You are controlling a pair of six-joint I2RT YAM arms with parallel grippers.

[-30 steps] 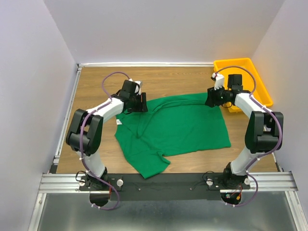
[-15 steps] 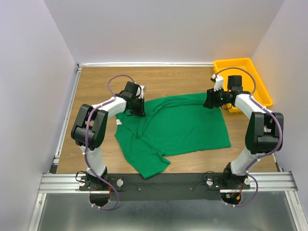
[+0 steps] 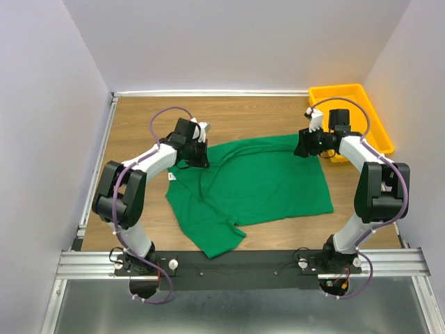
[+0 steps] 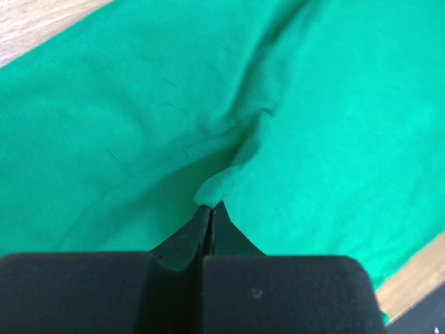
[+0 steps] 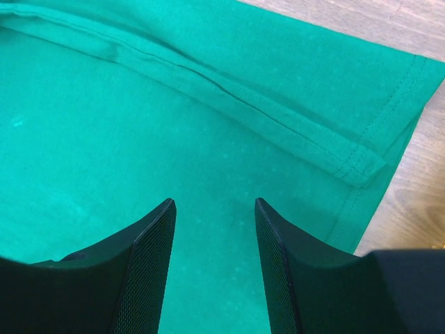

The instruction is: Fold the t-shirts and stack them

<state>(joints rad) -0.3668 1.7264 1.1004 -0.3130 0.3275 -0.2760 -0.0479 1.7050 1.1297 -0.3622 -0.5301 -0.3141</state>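
The green t-shirt (image 3: 257, 184) lies spread on the tabletop (image 3: 139, 118), long axis left-right. The left end effector (image 4: 211, 207) pinches a raised fold in its left part; the right end effector (image 5: 214, 216), jaws parted, hovers over the far-right hem.

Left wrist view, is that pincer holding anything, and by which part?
Yes: the left pincer is shut on the green t-shirt, pinching a small raised fold of its fabric.

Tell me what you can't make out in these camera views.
Left wrist view: how much t-shirt the left gripper pinches; its shut fingers hide it.
Right wrist view: whether the open right gripper touches the t-shirt; height unclear.
Top view: white tag too small to read; right arm covers part of the yellow bin.
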